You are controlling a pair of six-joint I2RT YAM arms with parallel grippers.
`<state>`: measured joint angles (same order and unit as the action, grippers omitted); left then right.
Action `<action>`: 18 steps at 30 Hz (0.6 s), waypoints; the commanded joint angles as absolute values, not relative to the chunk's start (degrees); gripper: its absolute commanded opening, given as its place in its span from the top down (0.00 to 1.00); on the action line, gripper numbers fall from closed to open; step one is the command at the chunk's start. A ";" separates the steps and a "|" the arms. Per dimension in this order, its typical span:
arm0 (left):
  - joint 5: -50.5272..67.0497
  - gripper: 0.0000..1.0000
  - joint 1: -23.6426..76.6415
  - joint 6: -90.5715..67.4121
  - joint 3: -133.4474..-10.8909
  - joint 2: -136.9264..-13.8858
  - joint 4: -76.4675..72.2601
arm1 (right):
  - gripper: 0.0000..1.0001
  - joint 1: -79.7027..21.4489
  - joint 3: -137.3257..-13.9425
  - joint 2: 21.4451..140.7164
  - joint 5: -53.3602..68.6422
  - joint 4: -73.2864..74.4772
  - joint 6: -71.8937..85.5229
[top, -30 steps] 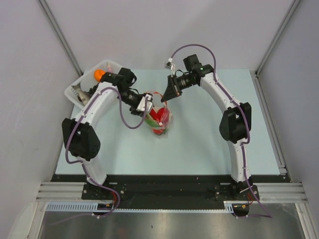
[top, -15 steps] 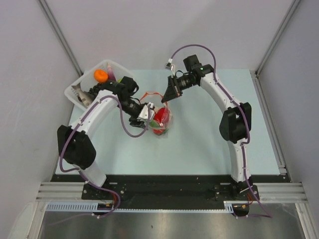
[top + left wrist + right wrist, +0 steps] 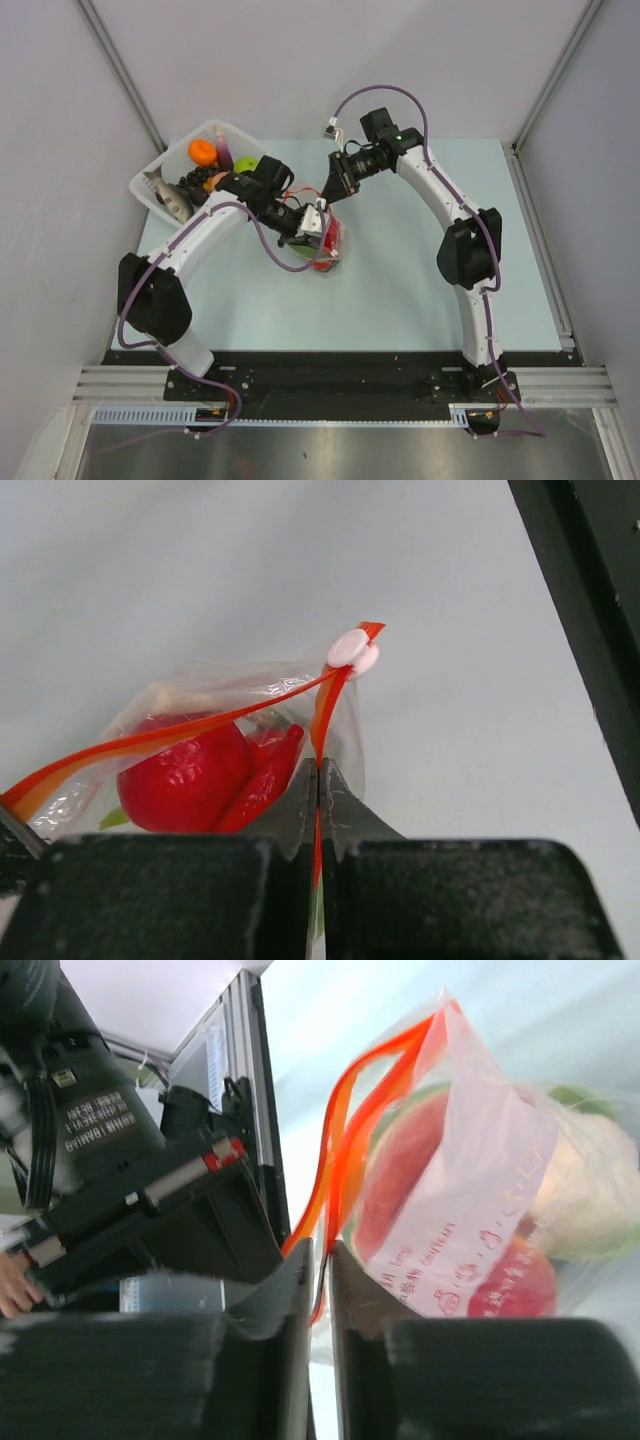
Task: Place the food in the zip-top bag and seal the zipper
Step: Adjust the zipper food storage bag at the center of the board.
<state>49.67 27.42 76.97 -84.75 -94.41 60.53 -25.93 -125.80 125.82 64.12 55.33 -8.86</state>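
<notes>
The zip-top bag (image 3: 328,243) lies mid-table, holding food: a red tomato (image 3: 185,780), another tomato (image 3: 400,1170) and white cauliflower (image 3: 600,1180). Its red-orange zipper (image 3: 200,732) has a white slider (image 3: 352,648) at one end. My left gripper (image 3: 318,222) (image 3: 318,772) is shut on the zipper strip just below the slider. My right gripper (image 3: 328,193) (image 3: 320,1255) sits at the other end of the zipper (image 3: 345,1110). Its jaws stand a narrow gap apart, with the strip running between them.
A white slatted basket (image 3: 150,172) stands at the back left with an orange (image 3: 203,152), a green piece (image 3: 246,164) and a fish (image 3: 170,197) in it. The left arm's black wrist (image 3: 150,1210) is close beside my right gripper.
The left gripper has moved right to the bag's mouth and closed on the zipper strip. The right gripper's jaws have parted slightly from shut.
</notes>
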 commanded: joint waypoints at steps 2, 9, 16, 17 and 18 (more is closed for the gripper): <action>57.30 1.00 27.95 57.25 -79.82 -87.37 43.89 | 0.49 -26.37 -129.03 122.79 60.22 53.70 -12.65; 55.73 1.00 27.95 38.07 -70.76 -83.32 24.97 | 0.20 -20.14 -112.00 108.48 54.94 48.88 -16.69; 54.05 1.00 28.56 28.12 -74.25 -84.72 19.67 | 0.20 -16.88 -90.64 93.18 50.89 43.08 -23.99; 53.79 1.00 28.56 28.21 -74.96 -84.90 20.21 | 0.21 -16.79 -86.18 91.69 50.63 42.46 -24.78; 53.70 1.00 28.56 28.47 -75.58 -84.99 21.00 | 0.21 -16.96 -84.22 88.45 50.19 41.49 -25.57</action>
<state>52.60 27.75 33.58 -70.94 -85.54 24.36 -16.23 -92.27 96.05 52.45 46.13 -19.75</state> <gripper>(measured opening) 0.003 0.799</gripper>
